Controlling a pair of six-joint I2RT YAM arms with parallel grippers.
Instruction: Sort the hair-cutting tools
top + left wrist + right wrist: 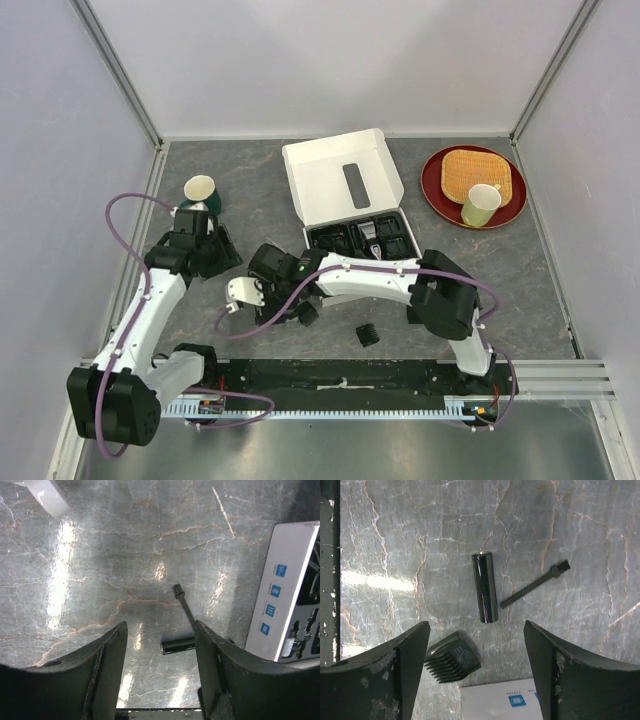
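Observation:
A short black bar-shaped piece (485, 587) and a thin brush (535, 585) lie side by side on the table below my right gripper (476, 626). That gripper is open and holds nothing. A black comb guard (452, 657) lies close by its left finger. My left gripper (160, 627) is open too, low over the table. Just ahead of it lie the same bar piece (177, 644) and brush (184, 602). Another guard (368, 335) sits near the front edge. The black tray (362, 238) of the box holds more black pieces. In the top view my right arm's wrist (285, 268) covers the bar and brush.
The white box (340, 180) lies open at the table's middle back, and its side panel (285, 595) is close to both grippers. A green cup (201, 190) stands behind my left gripper (215, 250). A red plate (445, 195) at the back right carries a woven mat and a yellow-green cup (480, 203).

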